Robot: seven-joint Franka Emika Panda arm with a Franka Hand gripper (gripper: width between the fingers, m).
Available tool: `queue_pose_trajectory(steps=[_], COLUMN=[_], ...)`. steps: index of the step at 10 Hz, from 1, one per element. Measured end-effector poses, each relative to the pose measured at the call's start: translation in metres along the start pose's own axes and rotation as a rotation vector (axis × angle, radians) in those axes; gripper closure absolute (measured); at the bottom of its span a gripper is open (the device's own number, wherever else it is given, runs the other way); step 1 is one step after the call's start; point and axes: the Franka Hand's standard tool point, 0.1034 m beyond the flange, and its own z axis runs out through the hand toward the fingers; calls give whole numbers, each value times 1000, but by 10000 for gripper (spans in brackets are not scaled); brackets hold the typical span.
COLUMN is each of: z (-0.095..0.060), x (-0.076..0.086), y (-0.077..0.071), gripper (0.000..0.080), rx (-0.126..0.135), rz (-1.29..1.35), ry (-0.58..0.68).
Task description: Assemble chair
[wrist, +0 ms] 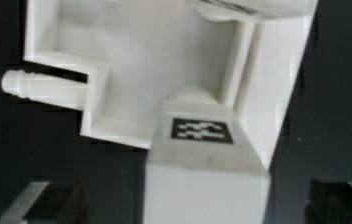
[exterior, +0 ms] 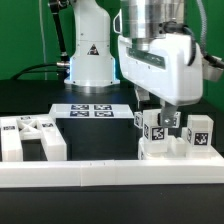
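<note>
Early-to-mid in the job, we're judging. Nearest in the ext. view, the long white rail (exterior: 100, 178) is lying across the front, no part of the build. Just behind it, on the ext. view's left, loose chair pieces (exterior: 28, 138) are lying flat and unjoined, so that's work left. On the ext. view's right, a cluster of tagged chair parts (exterior: 185, 145) is standing upright close together, w/ the gripper (exterior: 160, 120) sitting right down among them. We can't tell whether they're seated into each other. No finished chair is showing, so most of the joining is looking undone.

Hand: in the wrist view a tagged post (wrist: 205, 150) is running between the two dark fingers (wrist: 52, 200), and a gap is showing on each side. So we're reading the jaws as spread wide, straddling the post w/o pinching it. The tips are blurred, so contact isn't certain. Beyond the post a bigger white slab-like piece (wrist: 146, 50) is lying, prob. the seat.

Farther back in the ext. view, the marker board (exterior: 90, 110) is lying on the dark table (exterior: 100, 145), and the arm's base (exterior: 88, 55) is standing behind it.
</note>
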Motion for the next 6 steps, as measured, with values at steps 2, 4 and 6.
queue_pose_trajectory(steps=[2,4,6], z=[0,2,2], x=[2,5,5], y=[-2,-2,-2], gripper=[156,156,150], rx=[20,27,26], rz=[-278,-395,-503], ry=[14,23,25])
